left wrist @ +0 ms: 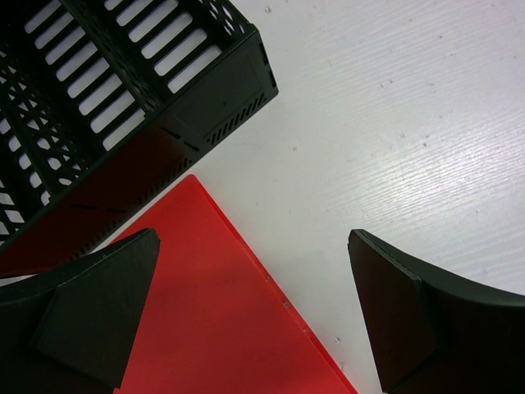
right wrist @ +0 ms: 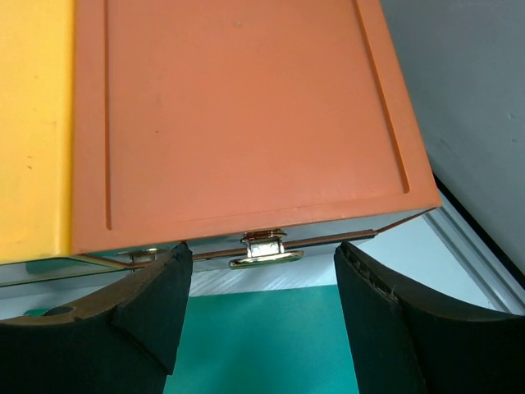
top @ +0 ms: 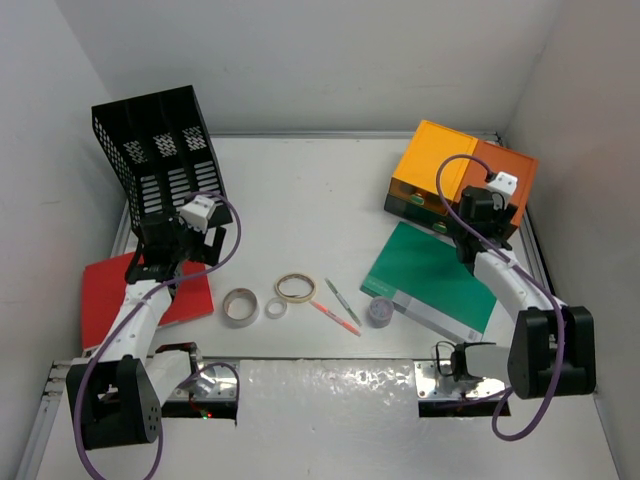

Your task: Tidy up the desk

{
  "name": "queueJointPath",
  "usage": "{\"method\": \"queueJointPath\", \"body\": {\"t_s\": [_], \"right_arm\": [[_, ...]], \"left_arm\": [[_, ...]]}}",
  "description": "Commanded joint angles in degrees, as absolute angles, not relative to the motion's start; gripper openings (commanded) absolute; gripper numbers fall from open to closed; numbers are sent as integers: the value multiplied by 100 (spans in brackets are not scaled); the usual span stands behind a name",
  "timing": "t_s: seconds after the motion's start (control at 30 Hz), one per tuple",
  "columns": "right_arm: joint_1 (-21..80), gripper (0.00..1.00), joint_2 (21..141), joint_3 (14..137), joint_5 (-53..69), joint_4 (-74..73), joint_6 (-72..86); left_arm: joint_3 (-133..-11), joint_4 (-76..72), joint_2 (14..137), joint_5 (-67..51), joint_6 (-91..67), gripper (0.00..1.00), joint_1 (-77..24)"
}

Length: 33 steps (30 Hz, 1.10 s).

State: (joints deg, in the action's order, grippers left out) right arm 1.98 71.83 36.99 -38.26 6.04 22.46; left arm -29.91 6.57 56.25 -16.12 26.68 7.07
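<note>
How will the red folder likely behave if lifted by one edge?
The red folder looks thin and flat, so it is probably light and floppy. Lying flush on the desk, its edge may resist pinching. Its smooth surface may slip.

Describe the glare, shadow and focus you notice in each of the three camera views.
Top external: bright glare on the shiny strip along the near edge of the desk. Left wrist: the black mesh rack shadows the red folder; the desk grain is sharp. Right wrist: the near jaws are dark and soft-edged, the brass latch crisp.
</note>
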Motion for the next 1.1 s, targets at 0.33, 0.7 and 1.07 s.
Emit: {"method": "queueJointPath", "body": {"t_s": [0.33,0.7,1.07], "right_arm": [[-202,53,7462,3727,-3349,1099,2109],[-229,4,7304,3586,-3192,741,2293],[1017,0,5847,2831,-3893,-324,2759]], "left_arm": [[-2988,439,5713,-1653,2637,98,686],[-2997,422,5748,-1670,2628,98,686],[-3032,413,5722,-1556,2681,99,677]]}}
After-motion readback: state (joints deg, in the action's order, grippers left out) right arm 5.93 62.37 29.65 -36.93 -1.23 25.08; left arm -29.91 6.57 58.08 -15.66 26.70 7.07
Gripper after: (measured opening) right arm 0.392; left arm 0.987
